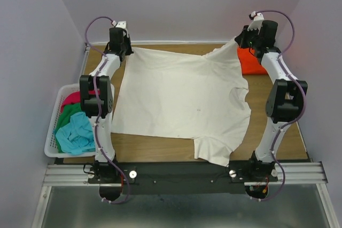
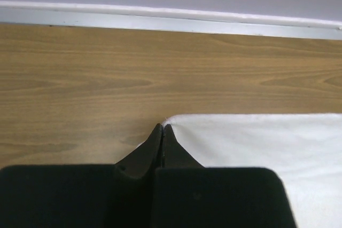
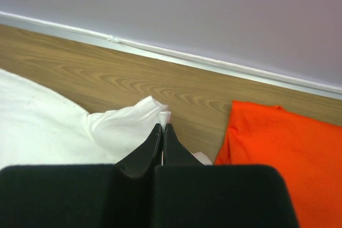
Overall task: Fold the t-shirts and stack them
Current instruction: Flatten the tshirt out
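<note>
A large cream-white t-shirt (image 1: 181, 100) lies spread over the middle of the wooden table. My left gripper (image 1: 124, 48) is shut on its far left corner (image 2: 251, 142), jaws closed tight on the hem. My right gripper (image 1: 241, 40) is shut on its far right corner (image 3: 123, 124), lifted a little with a tuft of cloth showing above the tips. An orange t-shirt (image 1: 251, 61) lies folded at the far right, just right of my right gripper (image 3: 163, 125); it also shows in the right wrist view (image 3: 288, 153). My left gripper (image 2: 162, 127) is near the back rail.
A white lattice basket (image 1: 55, 132) stands at the left edge, holding crimson (image 1: 74, 100), green (image 1: 69, 116) and light blue (image 1: 79, 134) shirts. A metal rail (image 2: 171, 20) and the wall run along the table's far edge. One sleeve (image 1: 216, 150) reaches the near edge.
</note>
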### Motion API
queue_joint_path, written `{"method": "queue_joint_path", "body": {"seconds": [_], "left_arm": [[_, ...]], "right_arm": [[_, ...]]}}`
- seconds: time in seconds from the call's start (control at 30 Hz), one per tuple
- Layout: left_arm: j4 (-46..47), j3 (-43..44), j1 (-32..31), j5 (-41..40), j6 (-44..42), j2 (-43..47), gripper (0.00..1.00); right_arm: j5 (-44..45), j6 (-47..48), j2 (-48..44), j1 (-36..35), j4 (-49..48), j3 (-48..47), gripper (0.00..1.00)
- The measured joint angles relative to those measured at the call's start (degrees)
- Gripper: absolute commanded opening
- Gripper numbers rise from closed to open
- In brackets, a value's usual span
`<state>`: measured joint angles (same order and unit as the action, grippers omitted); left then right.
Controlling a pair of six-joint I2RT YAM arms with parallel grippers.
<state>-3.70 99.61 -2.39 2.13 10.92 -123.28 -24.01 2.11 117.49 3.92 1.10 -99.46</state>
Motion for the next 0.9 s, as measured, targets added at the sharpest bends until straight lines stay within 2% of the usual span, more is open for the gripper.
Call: {"method": "queue_joint_path", "body": {"seconds": [0.1,0.33,0.67,0.9], "left_arm": [[-2.8,5.6,0.7,0.0,0.1,-3.6,0.00],[-9.1,12.5,1.3,0.4,0.5,-10.0,0.00],[-12.7,17.3,1.3,1.4,1.1,-12.1,0.00],[-14.5,21.5,2.5,2.2,1.2,-14.6,0.00]], "right_arm": [[-2.0,-0.7,-4.5,-0.1,-0.3,3.8,0.02],[-4.5,-1.2,-11.1,-0.9,-1.0,11.4,0.01],[-5.4,-1.2,-17.1,-6.7,-1.0,21.8,0.01],[-4.9,-0.6,-21.3,-10.2,-0.9,25.8,0.01]]}}
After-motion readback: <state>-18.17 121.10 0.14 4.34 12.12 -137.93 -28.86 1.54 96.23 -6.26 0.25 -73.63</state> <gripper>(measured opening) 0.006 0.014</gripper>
